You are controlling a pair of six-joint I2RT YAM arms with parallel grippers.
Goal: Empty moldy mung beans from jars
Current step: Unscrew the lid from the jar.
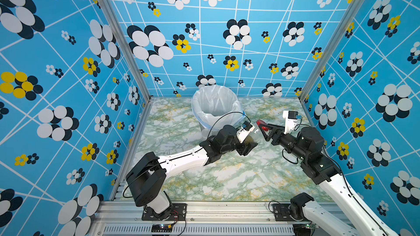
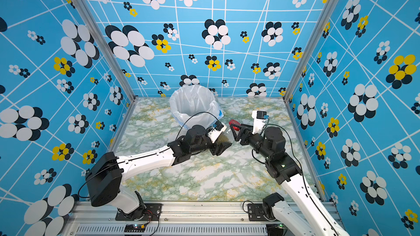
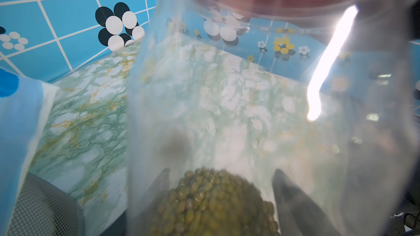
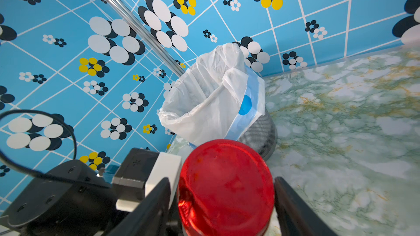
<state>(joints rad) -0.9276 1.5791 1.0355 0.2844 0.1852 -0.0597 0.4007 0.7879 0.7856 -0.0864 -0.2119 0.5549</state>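
Observation:
My left gripper is shut on a clear jar that it holds tilted above the table, just right of the bin. Olive-green mung beans lie heaped in the jar's lower end between the left fingers, which show dark through the wall. A red lid sits at the jar's upper end. My right gripper has a finger pressed against each side of the lid. In both top views the lid sits at the right gripper's tips. Whether the lid is still screwed on, I cannot tell.
A grey mesh bin lined with a white plastic bag stands at the back of the marble-patterned table, close behind the left wrist. Blue flowered walls enclose three sides. The left wrist's cable loops up in front of the bin.

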